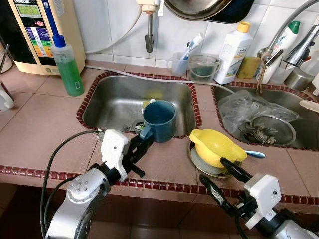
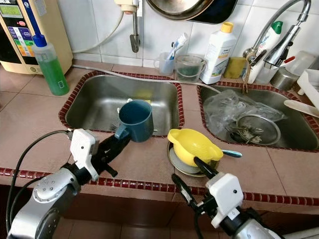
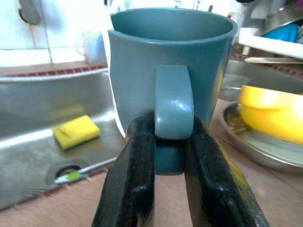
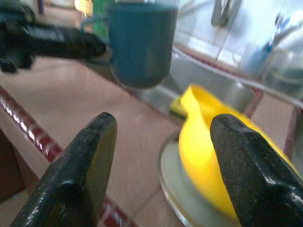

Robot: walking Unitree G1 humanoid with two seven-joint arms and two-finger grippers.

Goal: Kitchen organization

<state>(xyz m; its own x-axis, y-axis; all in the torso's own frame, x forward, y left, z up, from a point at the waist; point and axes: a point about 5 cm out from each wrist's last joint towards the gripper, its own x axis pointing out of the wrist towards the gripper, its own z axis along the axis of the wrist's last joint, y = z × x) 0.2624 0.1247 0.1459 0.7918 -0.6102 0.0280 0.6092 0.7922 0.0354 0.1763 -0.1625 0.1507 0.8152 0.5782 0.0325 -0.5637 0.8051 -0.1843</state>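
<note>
Mug (image 1: 159, 120) handle pinched by left gripper (image 1: 143, 141), held above counter; right gripper (image 1: 223, 174) wide.

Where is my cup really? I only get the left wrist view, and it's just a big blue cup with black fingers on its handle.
Observer: The left gripper holds the blue cup up over the front edge of the left sink.
Operator: What's my other arm doing?
Observer: The right gripper is open, right in front of the yellow bowl.
Operator: Is there stuff in the other sink?
Observer: Yes, a crumpled plastic bag and a metal strainer lie in the right sink.
</note>
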